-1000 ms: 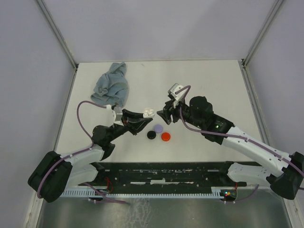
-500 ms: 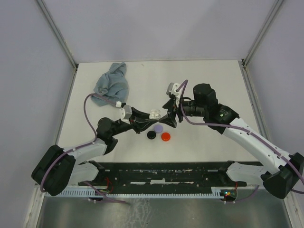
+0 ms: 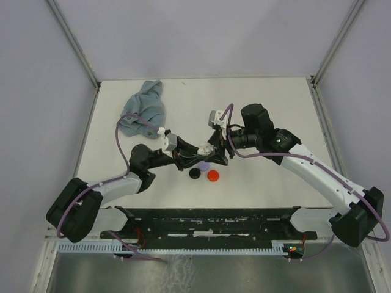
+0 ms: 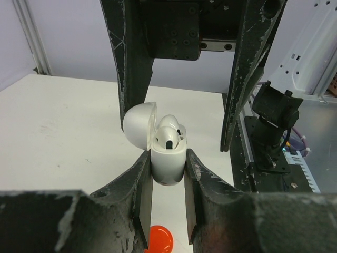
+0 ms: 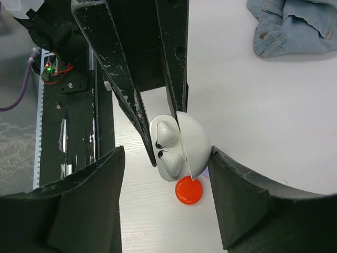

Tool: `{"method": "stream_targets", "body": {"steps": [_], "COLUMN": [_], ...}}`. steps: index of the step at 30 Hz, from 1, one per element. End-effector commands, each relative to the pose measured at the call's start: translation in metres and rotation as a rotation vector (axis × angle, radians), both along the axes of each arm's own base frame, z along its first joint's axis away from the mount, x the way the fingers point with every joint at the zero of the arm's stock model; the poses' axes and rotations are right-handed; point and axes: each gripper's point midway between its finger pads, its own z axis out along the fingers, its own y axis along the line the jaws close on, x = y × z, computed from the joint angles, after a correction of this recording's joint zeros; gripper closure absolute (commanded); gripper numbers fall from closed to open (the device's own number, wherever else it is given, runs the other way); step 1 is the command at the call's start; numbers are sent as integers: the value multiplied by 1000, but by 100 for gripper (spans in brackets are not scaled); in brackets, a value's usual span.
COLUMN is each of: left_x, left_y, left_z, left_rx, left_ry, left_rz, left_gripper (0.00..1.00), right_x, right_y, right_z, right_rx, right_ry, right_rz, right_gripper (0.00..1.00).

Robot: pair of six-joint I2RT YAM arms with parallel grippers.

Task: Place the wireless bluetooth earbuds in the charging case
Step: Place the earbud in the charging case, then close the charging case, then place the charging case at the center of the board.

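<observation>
My left gripper (image 3: 205,151) is shut on the white charging case (image 4: 168,161) and holds it above the table. Its lid (image 4: 139,125) is hinged open. Two white earbuds (image 4: 169,135) sit in the case's sockets; they also show in the right wrist view (image 5: 164,134). My right gripper (image 3: 216,144) is open and straddles the case (image 5: 184,150). One of its fingers (image 5: 231,184) touches the open lid; the other stands apart. In the left wrist view the right gripper's fingers (image 4: 131,63) hang over the case.
A red disc (image 3: 213,176), a black disc (image 3: 195,173) and a lavender disc (image 3: 204,165) lie on the table just below the case. A crumpled blue denim cloth (image 3: 143,110) lies at the back left. The black base rail (image 3: 208,223) runs along the near edge.
My left gripper has carried the case to the right. My right gripper has moved toward the near edge until its open fingers straddle the case.
</observation>
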Motion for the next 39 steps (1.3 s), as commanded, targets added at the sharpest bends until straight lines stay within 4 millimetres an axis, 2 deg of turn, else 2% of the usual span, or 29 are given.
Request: {"method": "stream_targets", "body": {"steps": [1, 9, 13, 17, 24, 27, 32, 39], "left_x": [17, 38, 47, 67, 78, 80, 82, 79], "left_y": [-4, -2, 4, 17, 44, 56, 63, 50], "left_z": [10, -14, -24, -49, -105, -135, -166, -195], "left_rx": [-9, 28, 38, 85, 195, 230, 249, 301], "left_ry": [-21, 122, 249, 449, 734, 883, 1066, 1187], "left_rz": [51, 149, 224, 385, 576, 622, 619, 561], "left_gripper": [97, 97, 96, 95, 94, 93, 85, 77], "right_x": [-15, -13, 7, 33, 62, 65, 63, 58], "right_y": [3, -7, -19, -39, -75, -86, -95, -101], "right_z": [24, 19, 12, 3, -29, -40, -48, -54], "right_rx": [46, 11, -26, -65, -110, -117, -103, -96], "right_ry": [-27, -45, -63, -89, -89, -80, -76, -76], "right_rz": [89, 33, -121, -335, -648, -723, -767, -784], "right_gripper": [29, 30, 28, 26, 24, 23, 23, 23]}}
